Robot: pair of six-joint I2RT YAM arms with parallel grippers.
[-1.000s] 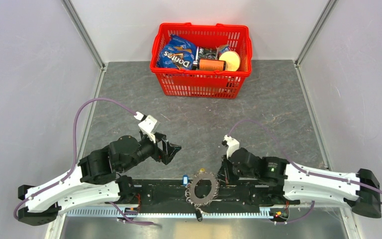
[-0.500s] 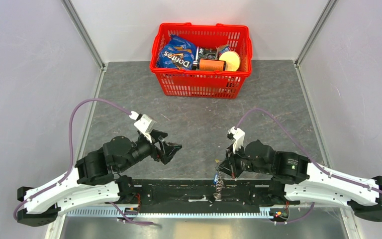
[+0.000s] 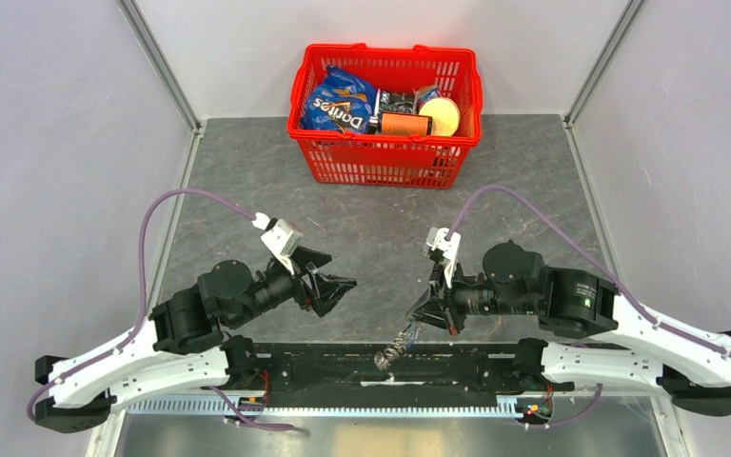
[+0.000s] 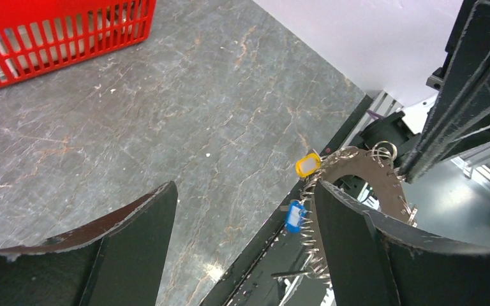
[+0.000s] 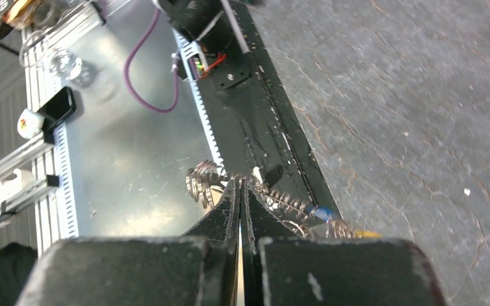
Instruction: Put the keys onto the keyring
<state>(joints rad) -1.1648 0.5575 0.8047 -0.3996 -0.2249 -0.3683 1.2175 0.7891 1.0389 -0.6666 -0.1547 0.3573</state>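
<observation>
My right gripper is shut on the keyring, a grey ring fringed with metal keys, and holds it edge-on above the black base rail. In the right wrist view my fingertips pinch the ring's rim, with metal loops beside them. The blue-headed key and the yellow-headed key hang at the keyring's outer edge; both also show in the right wrist view, blue and yellow. My left gripper is open and empty, left of the ring, jaws wide apart.
A red basket with a Doritos bag and other groceries stands at the far middle of the grey table. The black base rail and a metal strip run along the near edge between the arm bases.
My right gripper took the keyring, which lay flat on the base rail, lifted it and turned it edge-on. My left gripper shifted slightly right, towards it.
</observation>
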